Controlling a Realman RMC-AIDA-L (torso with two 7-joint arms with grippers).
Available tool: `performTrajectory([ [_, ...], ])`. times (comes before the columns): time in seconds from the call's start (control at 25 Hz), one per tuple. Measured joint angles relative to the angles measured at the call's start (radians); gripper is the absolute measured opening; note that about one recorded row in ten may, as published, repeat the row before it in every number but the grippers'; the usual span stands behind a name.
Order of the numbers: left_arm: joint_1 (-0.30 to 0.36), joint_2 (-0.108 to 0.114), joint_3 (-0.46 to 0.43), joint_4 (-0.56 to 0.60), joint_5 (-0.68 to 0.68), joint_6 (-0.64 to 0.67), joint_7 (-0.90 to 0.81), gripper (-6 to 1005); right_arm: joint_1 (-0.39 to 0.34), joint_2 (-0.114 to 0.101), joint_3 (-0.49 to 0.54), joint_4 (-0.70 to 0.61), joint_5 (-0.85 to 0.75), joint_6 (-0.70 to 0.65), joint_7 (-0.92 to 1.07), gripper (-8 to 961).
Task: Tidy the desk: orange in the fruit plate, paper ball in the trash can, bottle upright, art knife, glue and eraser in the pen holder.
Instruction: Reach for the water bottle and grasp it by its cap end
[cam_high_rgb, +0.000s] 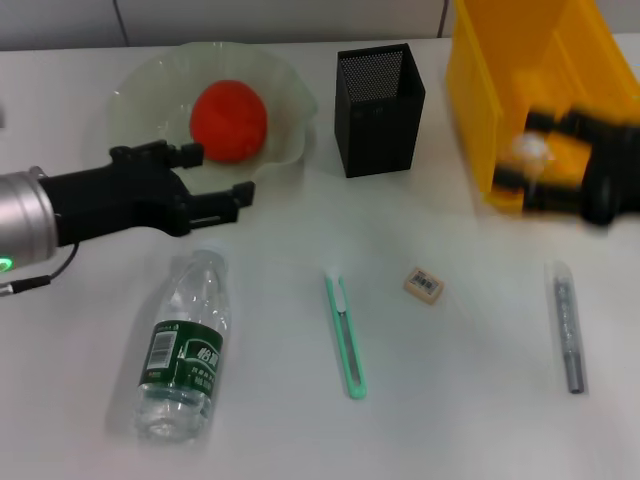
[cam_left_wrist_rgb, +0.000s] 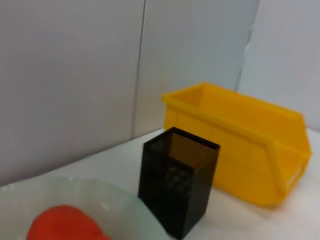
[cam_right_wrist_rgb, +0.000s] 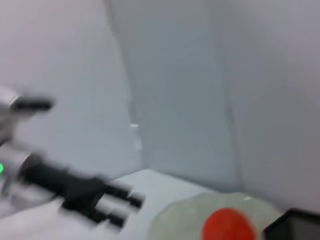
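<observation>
Right gripper (cam_high_rgb: 528, 160) is up at the front lip of the trash can (cam_high_rgb: 500, 90), open around a small whitish lump that looks to be the paper ball (cam_high_rgb: 530, 150), so the disposal step is the one in hand by my reading; the ball is level with the bin's low front opening and not yet inside. Next it has only to fall in through the opening, now that those fingers have let go. Over on the other side, the left gripper (cam_high_rgb: 215, 175) hangs with its fingers spread and nothing between them, just short of the fruit plate (cam_high_rgb: 150, 80), where the orange (cam_high_rgb: 229, 120) already sits. Below the left gripper the bottle (cam_high_rgb: 185, 345) lies on its side on the desk (cam_high_rgb: 470, 400), cap end pointing up toward it, yet to be stood up. Between the two grippers stands the pen holder (cam_high_rgb: 378, 110), with nothing showing inside it. Nearer the robot than the right gripper lie the glue (cam_high_rgb: 567, 330), the eraser (cam_high_rgb: 424, 285) and the art knife (cam_high_rgb: 345, 335), well apart, none blocking the drop.
</observation>
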Motion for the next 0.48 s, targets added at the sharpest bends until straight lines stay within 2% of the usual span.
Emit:
performTrajectory([
  [0.04, 0.000, 0.000, 0.000, 0.000, 0.000, 0.000, 0.000, 819, -0.007, 0.000, 0.000, 0.046, 0.003, -0.026, -0.071, 852],
  [0.08, 0.023, 0.000, 0.034, 0.062, 0.049, -0.025, -0.065, 819, -0.010, 0.000, 0.000, 0.090, 0.004, -0.041, -0.127, 852],
  [0.12, 0.072, -0.002, 0.112, 0.205, 0.185, -0.060, -0.263, 818, -0.012, 0.000, 0.001, 0.142, 0.004, -0.054, -0.184, 852],
  [0.2, 0.098, -0.002, 0.198, 0.333, 0.366, -0.072, -0.512, 818, -0.010, 0.000, 0.004, 0.235, 0.005, -0.068, -0.277, 853],
  [0.24, 0.098, -0.002, 0.198, 0.333, 0.366, -0.072, -0.512, 818, -0.009, 0.000, 0.006, 0.275, 0.006, -0.073, -0.318, 853],
  [0.28, 0.095, -0.003, 0.272, 0.393, 0.525, -0.075, -0.686, 818, -0.008, 0.000, 0.009, 0.309, 0.006, -0.075, -0.352, 853],
  [0.44, 0.048, -0.006, 0.391, 0.416, 0.769, -0.056, -0.912, 817, -0.004, -0.001, 0.003, 0.382, 0.007, -0.077, -0.447, 852],
  [0.48, 0.041, -0.007, 0.400, 0.414, 0.789, -0.053, -0.928, 816, -0.003, -0.001, 0.003, 0.390, 0.006, -0.077, -0.461, 852],
])
